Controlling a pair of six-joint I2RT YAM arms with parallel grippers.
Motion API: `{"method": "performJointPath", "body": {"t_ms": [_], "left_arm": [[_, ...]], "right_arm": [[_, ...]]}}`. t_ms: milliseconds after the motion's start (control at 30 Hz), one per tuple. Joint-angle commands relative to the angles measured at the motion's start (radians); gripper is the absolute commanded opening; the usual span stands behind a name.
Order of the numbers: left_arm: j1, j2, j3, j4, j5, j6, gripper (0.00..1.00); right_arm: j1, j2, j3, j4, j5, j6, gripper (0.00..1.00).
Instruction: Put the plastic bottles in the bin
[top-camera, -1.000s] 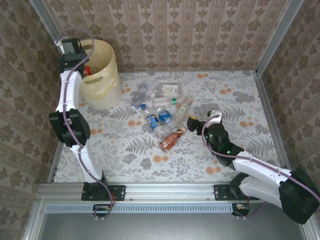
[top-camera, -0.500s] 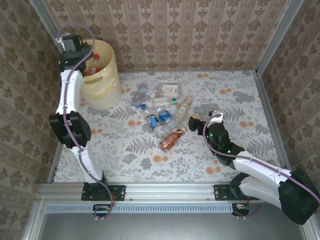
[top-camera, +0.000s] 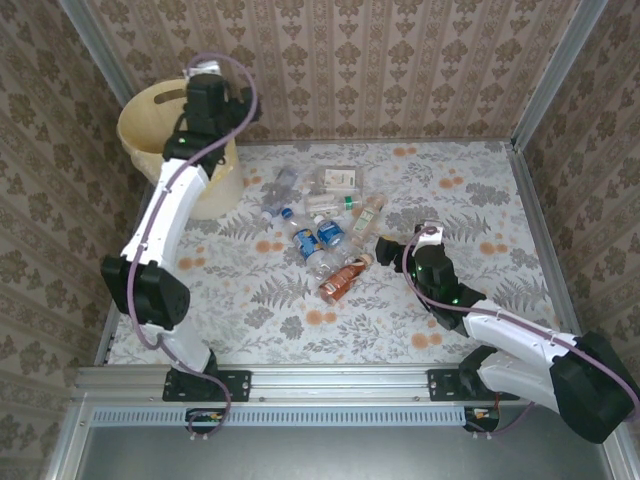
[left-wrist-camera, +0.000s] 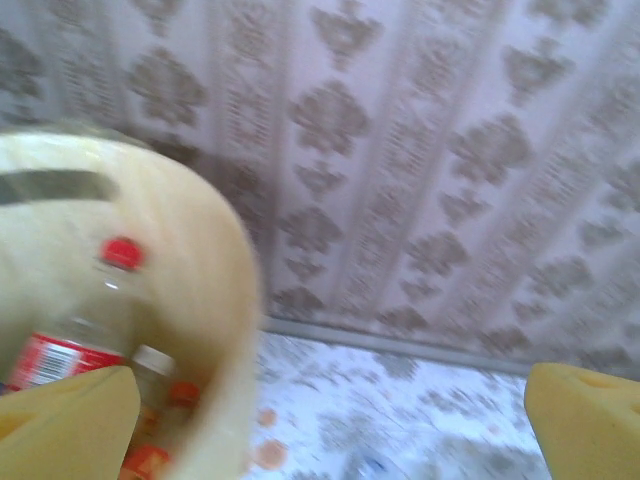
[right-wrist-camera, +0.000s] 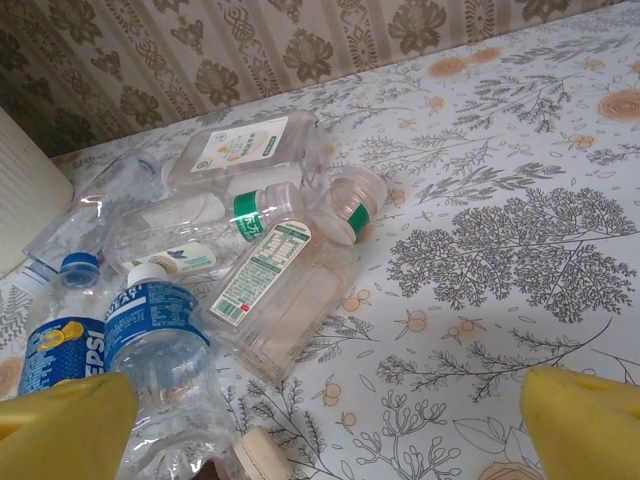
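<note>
**At the heap's 4 o'clock edge, the right arm is set to pick**

On the surface (top-camera: 480, 180) the loose bottles (top-camera: 322, 215) lie heaped at centre. The bin (top-camera: 135, 115) sits well apart at their 10 o'clock, in the far-left corner. It holds more, among them a red-capped bottle (left-wrist-camera: 95, 320). The left fingers (left-wrist-camera: 70, 415) hang by the bin's 3 o'clock rim, spread wide and empty. The right fingers (right-wrist-camera: 60, 425) stand open too, holding nothing, just beside the heap. The likeliest target is the square bottle (right-wrist-camera: 272, 285) with the green label, lying on its side. Straddle its body across the narrow width, go low before closing, and squeeze gently, since thin plastic may buckle or squirt out. Neighbours touch it, so lift straight up.
</note>
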Motion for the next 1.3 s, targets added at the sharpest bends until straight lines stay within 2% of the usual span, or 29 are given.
{"method": "performJointPath", "body": {"t_ms": [0,100,167,300,400,500,533,700,1000,1167,1267], "left_arm": [[-0.056,-0.042,-0.071,-0.021,-0.015,-0.007,1.0],[-0.124,-0.058,-0.148,-0.072,-0.066,-0.047,1.0],[-0.177,-0.068,-0.205,-0.1,-0.06,-0.103,1.0],[-0.164,-0.069,-0.331,-0.138,0.084,-0.216,1.0],[-0.146,-0.041,-0.37,-0.161,0.132,-0.257,1.0],[-0.137,0.014,-0.363,-0.146,0.176,-0.207,1.0],[-0.108,0.042,-0.347,-0.15,0.186,-0.181,1.0],[-0.072,0.199,-0.201,-0.226,0.199,-0.037,0.99],[-0.071,0.457,0.043,-0.315,0.088,0.224,0.96],[-0.071,0.571,0.158,-0.359,-0.003,0.289,0.93],[-0.07,0.636,0.228,-0.388,0.01,0.32,0.9]], "right_arm": [[-0.011,0.002,0.007,-0.006,0.005,0.031,1.0],[-0.022,-0.004,0.001,-0.015,0.0,0.054,1.0],[-0.037,-0.006,0.003,-0.018,-0.051,0.057,1.0],[-0.047,0.02,0.036,-0.057,-0.117,0.052,1.0],[-0.047,0.061,0.064,-0.071,-0.134,0.038,1.0],[-0.047,0.095,0.086,-0.062,-0.15,0.043,1.0],[-0.046,0.103,0.091,-0.056,-0.153,0.048,1.0],[-0.045,0.114,0.099,-0.05,-0.154,0.055,1.0],[-0.045,0.061,0.073,-0.076,-0.12,0.04,1.0],[-0.046,0.032,0.056,-0.077,-0.095,0.028,1.0],[-0.047,0.028,0.055,-0.078,-0.094,0.024,1.0]]}}
